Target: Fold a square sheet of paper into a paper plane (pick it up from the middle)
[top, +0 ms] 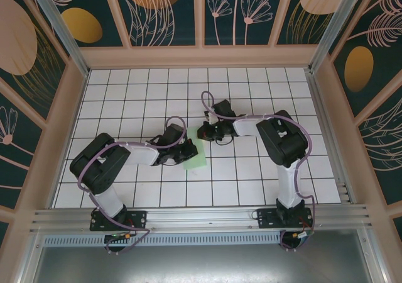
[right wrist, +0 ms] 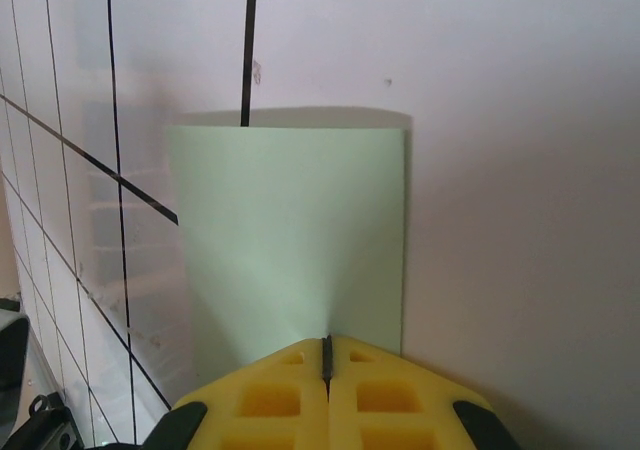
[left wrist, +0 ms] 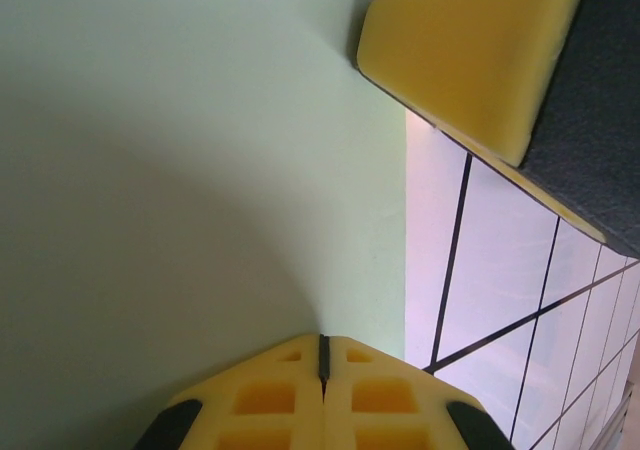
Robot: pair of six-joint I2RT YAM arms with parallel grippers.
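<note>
Left claw [top: 186,152] and right claw [top: 205,132] are both shut with their tips on the sheet [top: 198,156] — it is lying between them on the table [top: 125,94]. Its long axis is running near-to-far, and you are not holding its edges.

The left arm [top: 100,163] and the right arm [top: 281,139] are a matching pair, with bulky black joint housings joined by smooth white links. A thin lilac cable [top: 202,99] runs in loose loops along each arm. Each stands on a flat black base plate [top: 119,219]. In the wrist views, the jaws are bright yellow with square moulded pockets and black pieces at their outer corners.
</note>
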